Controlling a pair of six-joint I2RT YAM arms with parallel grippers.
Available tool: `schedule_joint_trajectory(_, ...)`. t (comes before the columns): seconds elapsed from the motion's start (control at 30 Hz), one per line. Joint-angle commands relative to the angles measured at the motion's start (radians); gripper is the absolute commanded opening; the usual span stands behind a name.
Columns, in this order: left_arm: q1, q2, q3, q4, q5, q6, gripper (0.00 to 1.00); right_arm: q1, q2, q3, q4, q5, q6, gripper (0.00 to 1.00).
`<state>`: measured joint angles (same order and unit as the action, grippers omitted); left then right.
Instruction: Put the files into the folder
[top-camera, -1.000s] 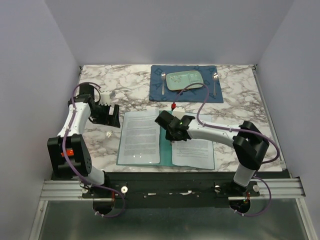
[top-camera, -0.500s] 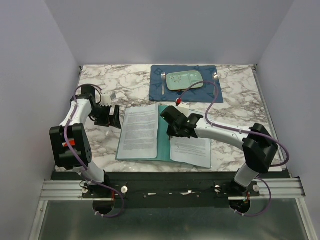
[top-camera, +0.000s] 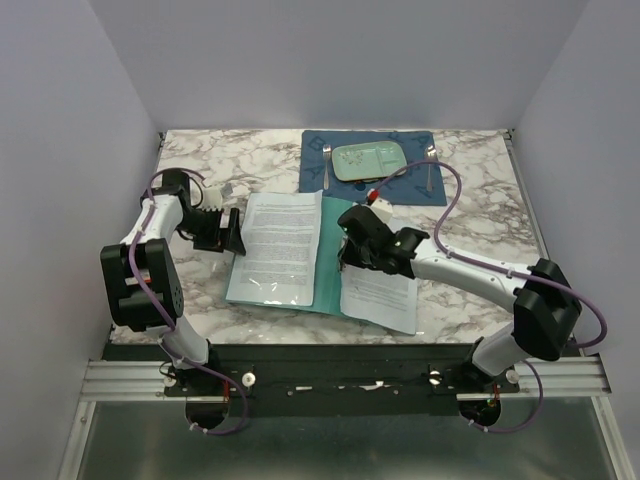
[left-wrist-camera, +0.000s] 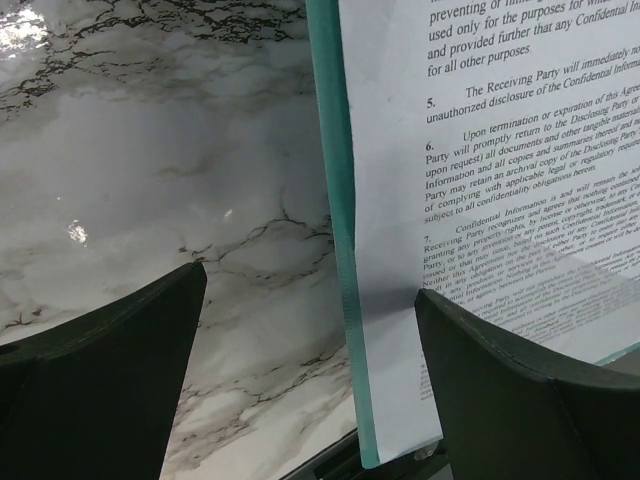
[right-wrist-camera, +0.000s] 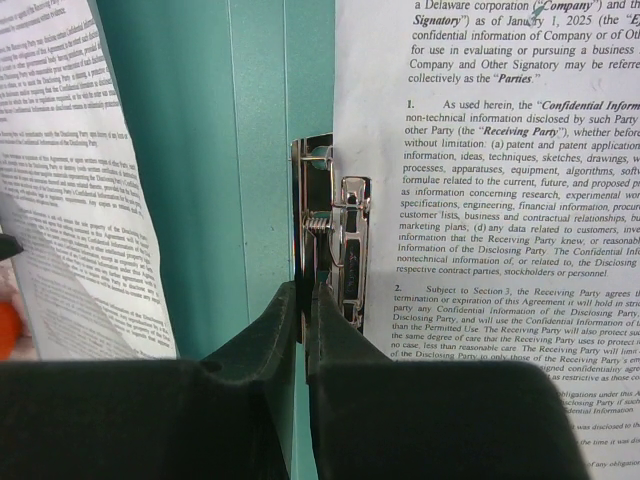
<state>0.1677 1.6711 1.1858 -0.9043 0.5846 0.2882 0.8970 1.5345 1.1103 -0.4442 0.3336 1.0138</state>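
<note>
The two arm bases sit at the near edge of the table, and the folder (top-camera: 330, 288) lies open with its crease raised off the marble just beyond them, between the arms. Its centre crease, the long axis, runs near to far with a slight skew. Count: one folder, two leaves, two sheets. The left sheet (top-camera: 280, 245) lies on the left leaf and the right sheet (top-camera: 380, 295) on the right leaf; both rest on the folder, and the folder is not closed. One metal clip (right-wrist-camera: 330, 230) stands on the crease, its length along the crease. The right gripper (top-camera: 347, 250) is over the crease with its fingers pressed nearly together, pinching the near end of the clip, as the right wrist view shows (right-wrist-camera: 303, 290). The left gripper (top-camera: 228, 232) sits low at the outer edge of the left leaf with its fingers spread wide and holding nothing. In the left wrist view (left-wrist-camera: 310, 285) that edge and the sheet margin run between the fingers, closer to the inner one. Judgement: the coming move depends on this edge, which lies just inward of the left gripper and parallel to the crease; the left arm is the nearer one to it. Farther back lie one blue placemat (top-camera: 315, 182), one pale green plate (top-camera: 370, 158) and two pieces of cutlery, the placemat close to the folder's far edge.
</note>
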Motion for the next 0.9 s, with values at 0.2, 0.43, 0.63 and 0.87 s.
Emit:
schedule_joint_trajectory(0.2,0.021,0.012,0.026,-0.053,0.172,0.051,0.99,-0.013,-0.056,-0.056,0.116,-0.068,0.058,0.01)
schedule_joint_trajectory(0.43,0.021,0.018,0.020,-0.065,0.189,0.062,0.99,-0.015,-0.066,-0.078,0.153,-0.087,0.075,0.01)
schedule_joint_trajectory(0.63,0.042,0.019,0.026,-0.065,0.185,0.063,0.99,-0.020,-0.108,-0.101,0.159,-0.085,0.077,0.01)
schedule_joint_trajectory(0.87,0.046,0.042,0.021,-0.065,0.248,0.043,0.99,-0.021,-0.119,-0.115,0.190,-0.108,0.092,0.01)
